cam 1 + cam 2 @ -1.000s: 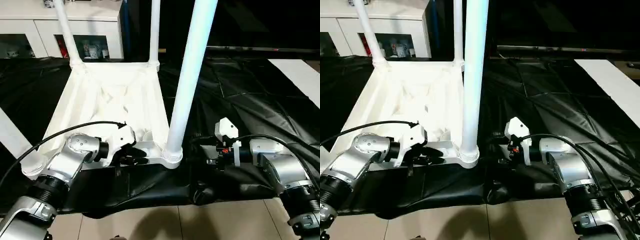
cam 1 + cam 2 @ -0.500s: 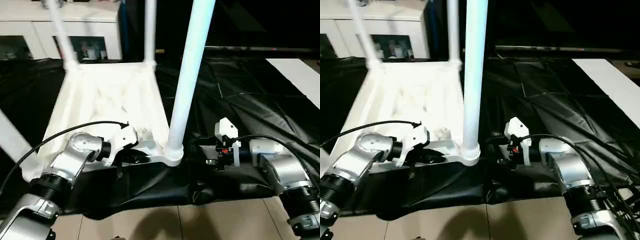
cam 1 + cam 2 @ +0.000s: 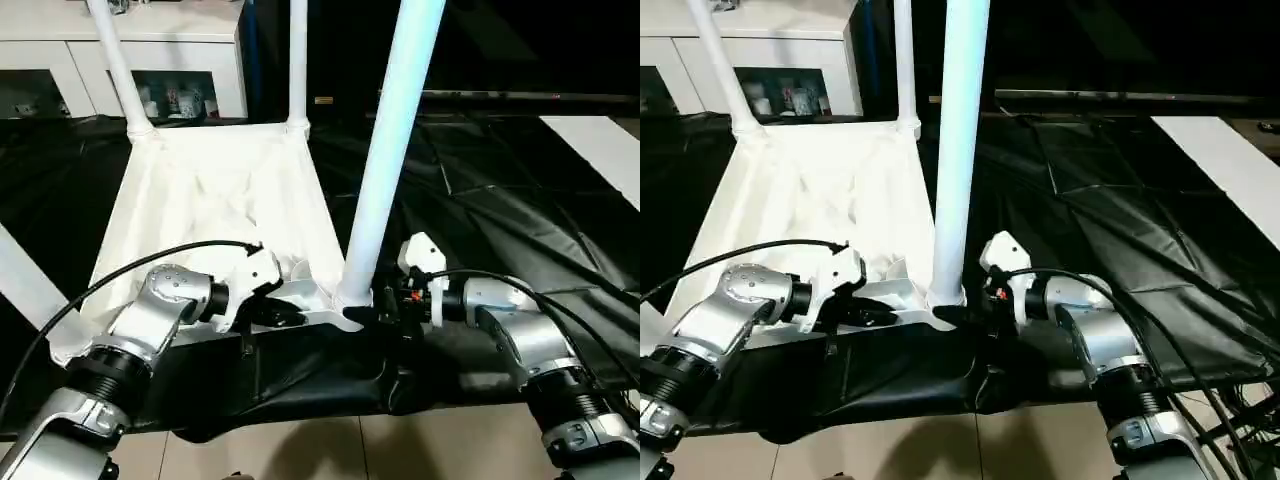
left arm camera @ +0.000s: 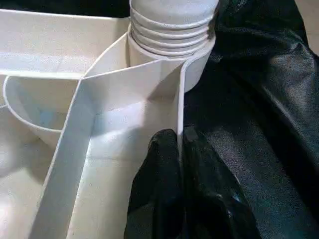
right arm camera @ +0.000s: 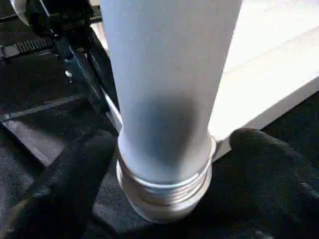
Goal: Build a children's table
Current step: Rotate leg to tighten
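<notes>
Right gripper (image 3: 385, 312) now straddles socketed leg (image 3: 385, 160) (fingers apart)

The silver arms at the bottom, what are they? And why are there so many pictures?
They belong to a robot that is building a little white table. Two pictures come from cameras in its head, looking down. The other two come from cameras on its wrists, looking along its black fingers.

The tabletop lies upside down on a black sheet with its legs pointing up. The left gripper has its fingers pinched shut on the tabletop's thin edge. The right gripper has its fingers spread wide, one on each side of the nearest leg, low down where it screws into its corner socket.
</notes>
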Robot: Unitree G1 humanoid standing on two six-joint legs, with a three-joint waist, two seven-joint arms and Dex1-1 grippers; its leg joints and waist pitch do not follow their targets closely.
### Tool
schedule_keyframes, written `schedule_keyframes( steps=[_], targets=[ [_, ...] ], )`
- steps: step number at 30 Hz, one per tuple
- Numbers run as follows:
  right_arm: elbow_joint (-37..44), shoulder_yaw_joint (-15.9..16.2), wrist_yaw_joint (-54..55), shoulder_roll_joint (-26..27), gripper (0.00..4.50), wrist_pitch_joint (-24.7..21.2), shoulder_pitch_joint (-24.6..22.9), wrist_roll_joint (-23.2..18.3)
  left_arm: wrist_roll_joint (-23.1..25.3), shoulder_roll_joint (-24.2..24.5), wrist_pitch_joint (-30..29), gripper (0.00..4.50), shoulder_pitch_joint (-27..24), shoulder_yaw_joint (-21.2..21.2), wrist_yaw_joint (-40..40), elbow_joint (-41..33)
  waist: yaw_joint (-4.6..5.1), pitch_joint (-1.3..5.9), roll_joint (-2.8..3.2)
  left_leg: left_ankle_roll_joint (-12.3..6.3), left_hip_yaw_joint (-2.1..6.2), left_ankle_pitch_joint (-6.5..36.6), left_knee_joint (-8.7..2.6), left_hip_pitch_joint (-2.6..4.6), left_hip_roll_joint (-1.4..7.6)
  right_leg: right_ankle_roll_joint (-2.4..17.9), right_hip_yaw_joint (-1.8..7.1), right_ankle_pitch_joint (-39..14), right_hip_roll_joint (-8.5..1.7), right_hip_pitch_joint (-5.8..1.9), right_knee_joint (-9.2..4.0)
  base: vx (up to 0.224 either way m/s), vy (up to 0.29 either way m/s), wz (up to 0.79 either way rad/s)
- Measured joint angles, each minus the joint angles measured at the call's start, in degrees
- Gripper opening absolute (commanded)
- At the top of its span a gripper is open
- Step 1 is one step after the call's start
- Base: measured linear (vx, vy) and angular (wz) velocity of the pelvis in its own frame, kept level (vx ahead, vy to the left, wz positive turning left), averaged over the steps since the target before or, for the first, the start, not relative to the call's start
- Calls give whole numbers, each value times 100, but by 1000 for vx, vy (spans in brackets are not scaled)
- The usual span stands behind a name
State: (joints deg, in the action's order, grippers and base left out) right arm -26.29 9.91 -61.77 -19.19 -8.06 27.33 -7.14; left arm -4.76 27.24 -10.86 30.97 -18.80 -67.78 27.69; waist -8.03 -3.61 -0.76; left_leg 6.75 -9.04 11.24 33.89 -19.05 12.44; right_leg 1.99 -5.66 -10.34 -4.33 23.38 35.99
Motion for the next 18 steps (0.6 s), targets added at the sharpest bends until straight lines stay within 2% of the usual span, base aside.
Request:
schedule_keyframes(
  steps=[3, 5, 7, 9, 10, 13, 18],
  targets=[
    [-90, -9, -61, -11, 368, 24, 22, -9, 2, -1, -4, 0, 0, 1, -1, 0, -1, 0, 0, 0, 0, 0, 0, 0, 0, 0, 0, 0, 0, 0, 0, 0, 0, 0],
    [-90, -10, -120, -21, 362, 43, 23, -13, 2, 0, -7, 0, 0, 3, -8, 0, 1, 0, 0, 0, 0, 0, 0, 0, 0, 0, 0, 0, 0, 0, -1, 0, 0, 0],
    [-90, -9, -144, -23, 329, 84, 23, -14, 1, 2, -11, 0, 0, 5, -13, -2, 1, 0, 0, 0, 0, 0, -1, 0, 0, 0, 0, 0, 0, 0, -1, 0, 0, 0],
    [-91, -9, -186, -22, 329, 94, 23, -19, 1, 7, -11, 0, -1, 5, -13, -2, 2, 0, 0, 0, 0, 0, 0, 0, 0, -1, 0, 0, 0, 0, -1, 0, 0, 0],
    [-93, -9, -205, -22, 306, 95, 23, -22, 1, 9, -10, 0, -1, 6, -16, -3, 4, 0, 0, 0, 0, 0, 0, 0, 0, -1, 0, -1, 0, 0, -1, 0, 0, 0],
    [-108, -10, -217, -18, 286, 95, 24, -50, 0, 11, -11, 0, -3, 8, -19, -3, 6, 0, 0, 0, 0, 0, -1, 0, 0, -1, 0, -1, 0, 0, -1, 0, 0, 0],
    [-271, -133, 89, 183, 271, 83, 23, -130, 58, -40, -41, 0, -10, 72, 177, 10, 43, 1, -2, 0, 0, -1, -1, 3, 1, 0, 0, 1, 1, 0, 0, 0, 0, 0]
  ],
)
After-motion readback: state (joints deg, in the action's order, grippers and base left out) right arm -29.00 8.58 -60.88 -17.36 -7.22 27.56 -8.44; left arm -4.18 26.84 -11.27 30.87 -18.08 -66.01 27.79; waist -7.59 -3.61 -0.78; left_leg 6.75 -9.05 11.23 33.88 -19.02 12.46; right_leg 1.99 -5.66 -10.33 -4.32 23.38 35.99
